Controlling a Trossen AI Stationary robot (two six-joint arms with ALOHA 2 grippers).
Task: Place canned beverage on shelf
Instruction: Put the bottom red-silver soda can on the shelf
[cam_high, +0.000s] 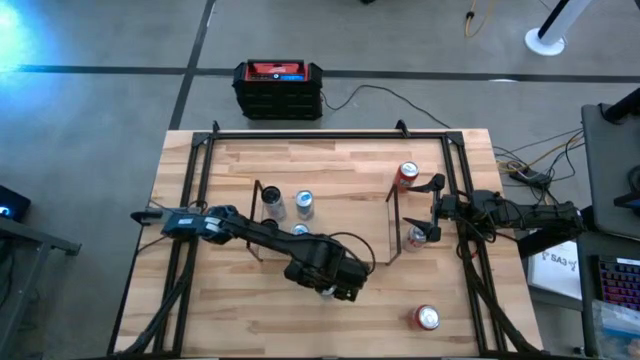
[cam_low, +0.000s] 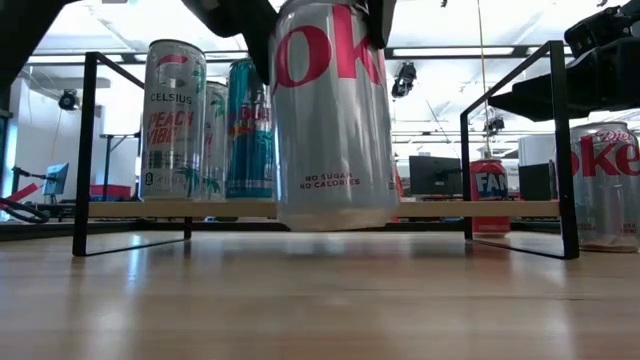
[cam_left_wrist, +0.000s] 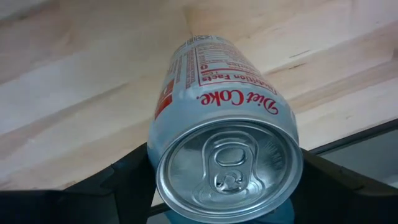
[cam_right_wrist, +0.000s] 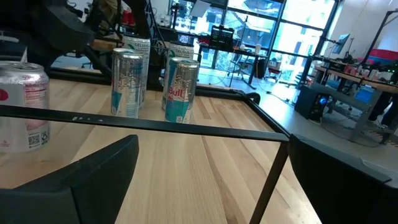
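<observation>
The Diet Coke can (cam_low: 335, 115) hangs upright, long axis vertical, its base just above the bench (cam_low: 320, 300), in front of the shelf (cam_low: 320, 208). The left hand (cam_high: 335, 280) clamps it from above; in the left wrist view the can's top (cam_left_wrist: 230, 165) sits between the two dark fingers (cam_left_wrist: 124, 180). The left arm reaches across the bench from the left edge, elbow bent, its hand near the front edge. On the shelf deck stand four cans: a Celsius can (cam_low: 173, 120) and three more close beside it. The right hand (cam_high: 432, 210) hovers at the shelf's right end frame, fingers spread wide, holding nothing. Three further cans stand on the bench outside the shelf.
</observation>
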